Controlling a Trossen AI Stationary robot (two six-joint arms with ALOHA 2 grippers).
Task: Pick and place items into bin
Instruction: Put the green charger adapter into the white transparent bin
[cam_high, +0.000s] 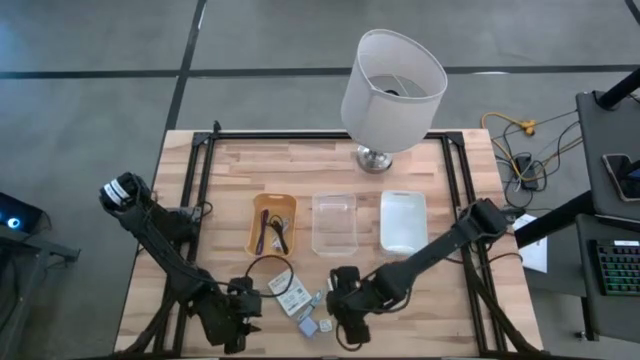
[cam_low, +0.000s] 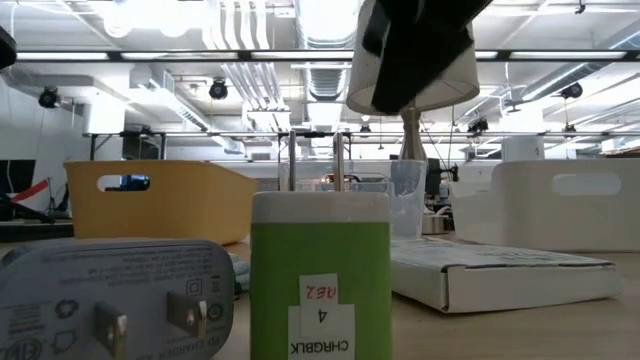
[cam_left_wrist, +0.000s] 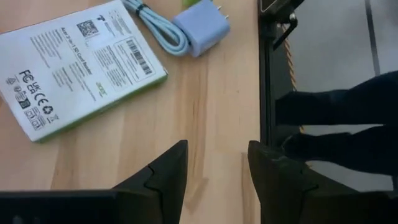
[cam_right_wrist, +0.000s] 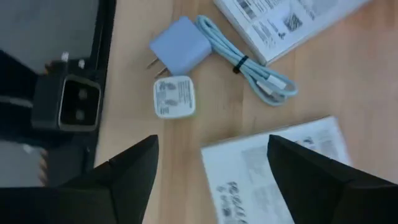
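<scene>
While both grippers, left (cam_high: 236, 325) and right (cam_high: 347, 322), are hovering open and empty at the table's near edge, packets (cam_high: 292, 292), cable (cam_right_wrist: 249, 67) and chargers (cam_right_wrist: 179, 46) are lying between them, bins (cam_high: 272, 222) and lamp (cam_high: 392, 90) standing beyond.

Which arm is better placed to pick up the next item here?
Probably the right: its gripper is open directly above a white packet, with chargers close by. The left gripper, also open, faces bare wood beside the other packet.

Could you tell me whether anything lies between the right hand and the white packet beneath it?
Nothing visible does: the right hand hovers open directly over the white packet, with chargers and a cable close by.
</scene>
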